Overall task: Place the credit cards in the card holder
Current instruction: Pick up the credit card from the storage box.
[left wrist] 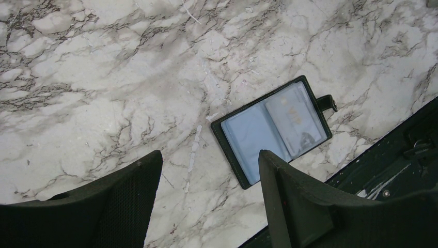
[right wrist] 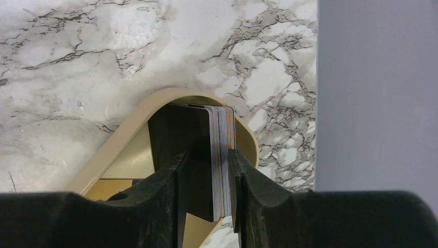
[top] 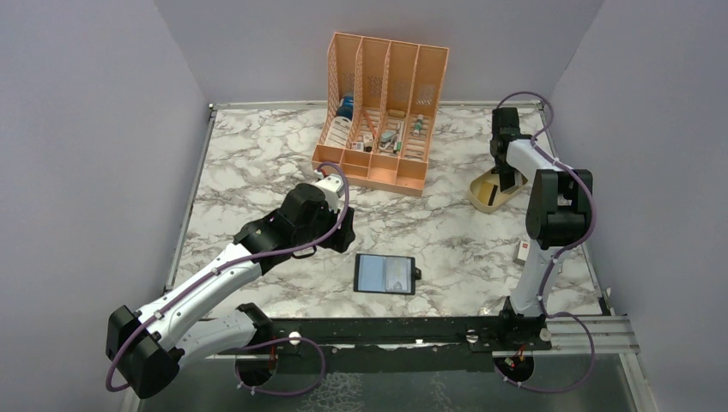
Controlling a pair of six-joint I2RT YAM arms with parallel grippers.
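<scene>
left claw (left wrist: pixel 209 157) hangs over the marble table (top: pixel 249 154) left of centre, fingers spread wide, nothing between them, not touching anything; card holder (top: pixel 385 274) lies flat and open on the table near the front edge, between the two arms, just ahead of the left claw in the left wrist view, well apart from the dish; its snap tab (left wrist: pixel 326 103) sticks out on the right side; greyish pockets face up, a pale card shows through the right pocket (left wrist: pixel 295 118); orange slotted organizer (top: pixel 382 103) stands at the back centre with small items in its slots; beige oval dish (top: pixel 485 196) sits at the right rear of the table; credit cards (right wrist: pixel 222 155) stand on edge as a stack inside the dish, dark one on the left of the stack; right claw (right wrist: pixel 207 155) is down in the dish, one finger on each side of the stack, right finger against it, left side too dark, cannot tell if it is actually clamped; a small whitish card (top: pixel 521 251) with red marks lies on the table beside the right arm's lower link
</scene>
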